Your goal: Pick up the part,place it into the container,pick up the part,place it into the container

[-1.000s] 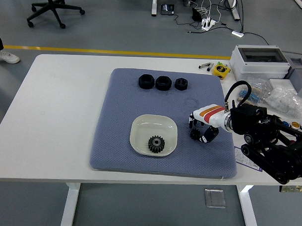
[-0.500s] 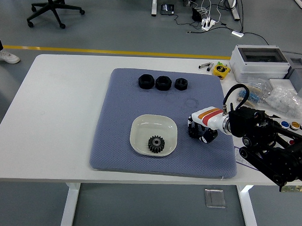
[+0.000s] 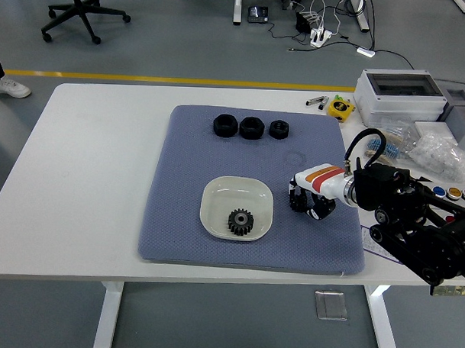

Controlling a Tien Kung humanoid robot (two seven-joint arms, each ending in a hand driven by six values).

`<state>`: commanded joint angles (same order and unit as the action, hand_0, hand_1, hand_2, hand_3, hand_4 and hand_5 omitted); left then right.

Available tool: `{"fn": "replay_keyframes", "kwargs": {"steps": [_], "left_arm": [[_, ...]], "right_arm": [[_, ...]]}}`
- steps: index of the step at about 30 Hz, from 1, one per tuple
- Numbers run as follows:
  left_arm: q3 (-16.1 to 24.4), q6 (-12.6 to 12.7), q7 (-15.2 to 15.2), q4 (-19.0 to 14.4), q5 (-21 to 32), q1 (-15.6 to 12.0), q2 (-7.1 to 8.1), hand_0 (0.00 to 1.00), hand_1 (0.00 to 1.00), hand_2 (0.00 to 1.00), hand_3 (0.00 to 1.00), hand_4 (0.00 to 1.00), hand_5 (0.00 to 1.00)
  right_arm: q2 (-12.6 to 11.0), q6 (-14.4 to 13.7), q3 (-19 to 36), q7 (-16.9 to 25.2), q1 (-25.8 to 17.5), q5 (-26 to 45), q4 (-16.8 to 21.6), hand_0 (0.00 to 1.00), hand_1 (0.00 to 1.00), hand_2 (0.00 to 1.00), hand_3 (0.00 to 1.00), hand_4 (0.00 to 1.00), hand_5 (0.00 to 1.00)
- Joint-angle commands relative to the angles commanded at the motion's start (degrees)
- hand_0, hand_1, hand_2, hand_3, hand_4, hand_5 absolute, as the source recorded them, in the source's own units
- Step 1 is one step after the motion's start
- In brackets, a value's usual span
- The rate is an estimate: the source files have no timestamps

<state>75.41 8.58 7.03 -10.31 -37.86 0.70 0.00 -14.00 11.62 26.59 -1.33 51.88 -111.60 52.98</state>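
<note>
A black part (image 3: 299, 202) sits pinched under the robot hand's (image 3: 308, 201) curled fingers.

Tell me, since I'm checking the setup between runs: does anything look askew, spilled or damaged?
Nothing stands out. The gear lies flat in the white dish, three black parts sit in a row at the far end of the blue mat, and the right hand is curled just right of the dish.

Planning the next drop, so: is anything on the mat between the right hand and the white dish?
Nothing visible. Only bare blue mat lies between the right hand and the white dish, which holds one gear.
</note>
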Motion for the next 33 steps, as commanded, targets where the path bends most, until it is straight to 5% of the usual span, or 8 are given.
{"fn": "replay_keyframes", "kwargs": {"steps": [11, 19, 33], "left_arm": [[0.24, 0.04, 0.07, 0.00, -0.32, -0.18, 0.00, 0.878, 0.845, 0.870, 0.636, 0.590, 0.727], [0.55, 0.08, 0.22, 0.00, -0.89, -0.49, 0.00, 0.878, 0.844, 0.870, 0.636, 0.590, 0.727], [0.27, 0.08, 0.19, 0.00, -0.65, -0.43, 0.00, 0.878, 0.844, 0.869, 0.636, 0.591, 0.729]], "right_arm": [[-0.59, 0.13, 2.68, -0.62, 0.09, 1.62, 4.15, 0.322, 0.380, 0.440, 0.453, 0.514, 0.089], [1.65, 0.25, 3.65, -1.39, 2.19, 2.02, 9.03, 0.321, 0.380, 0.442, 0.456, 0.516, 0.118], [2.89, 1.07, -2.70, -1.50, 1.94, 1.30, 13.93, 0.324, 0.383, 0.450, 0.465, 0.524, 0.106]]}}
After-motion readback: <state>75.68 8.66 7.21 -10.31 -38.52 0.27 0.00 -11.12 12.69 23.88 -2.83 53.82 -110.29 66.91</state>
